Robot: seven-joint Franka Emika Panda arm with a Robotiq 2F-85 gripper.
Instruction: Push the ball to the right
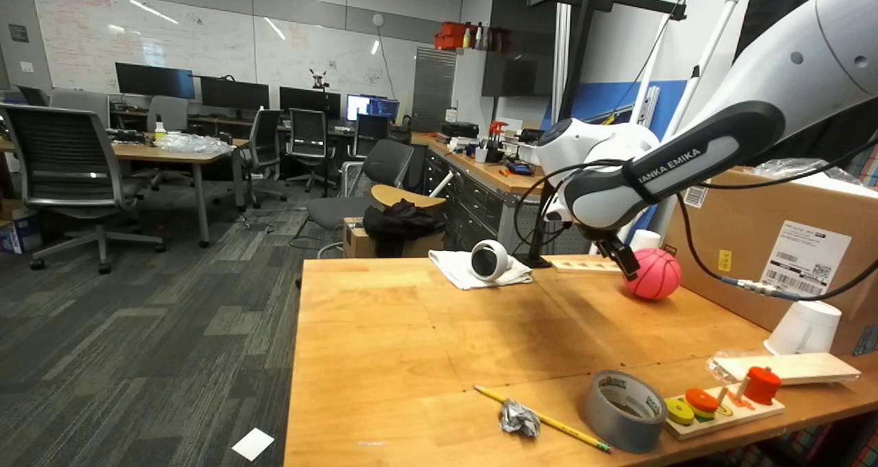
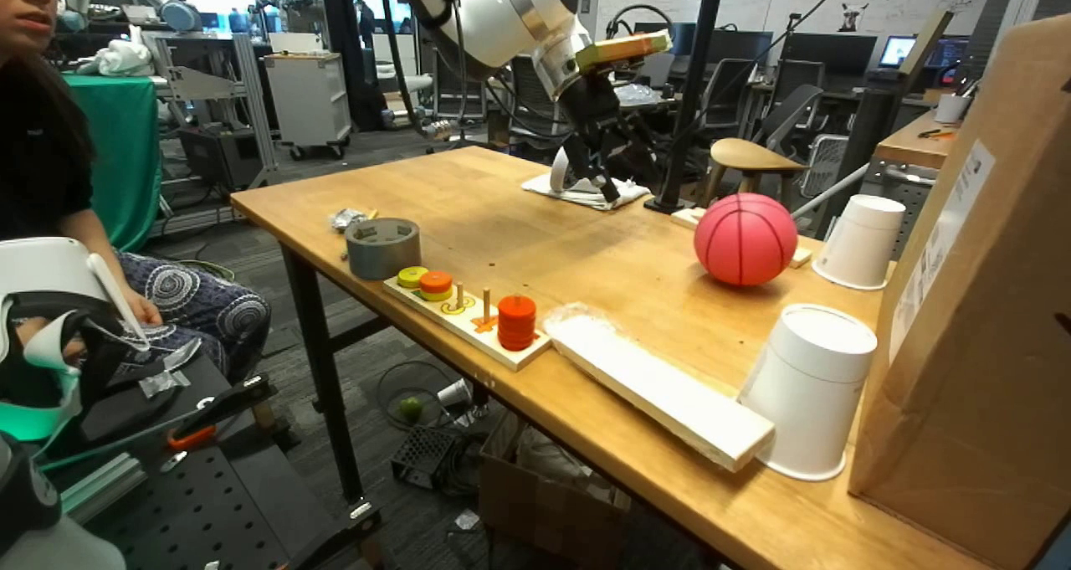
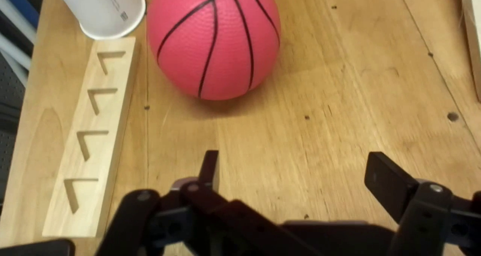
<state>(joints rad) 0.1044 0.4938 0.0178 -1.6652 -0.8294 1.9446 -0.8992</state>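
The ball [image 1: 656, 275] is pinkish-red with thin dark seam lines. It rests on the wooden table [image 1: 384, 343], and it also shows in an exterior view [image 2: 745, 240] and at the top of the wrist view [image 3: 216, 45]. My gripper [image 3: 293, 165] is open, with wide-apart fingers and nothing between them. In the wrist view the ball lies beyond the fingertips, toward the left finger, with bare wood between. In an exterior view the gripper [image 2: 629, 183] hangs above the table, apart from the ball. In an exterior view the gripper [image 1: 621, 258] partly overlaps the ball's left edge.
A notched wooden strip [image 3: 90, 135] and a white cup [image 3: 109, 11] lie beside the ball. A large cardboard box [image 1: 775, 247], another white cup [image 2: 807, 394], a board [image 2: 661, 386], a peg toy [image 2: 468, 319], a grey tape roll [image 1: 625, 412] and a white cloth [image 1: 456, 268] stand around.
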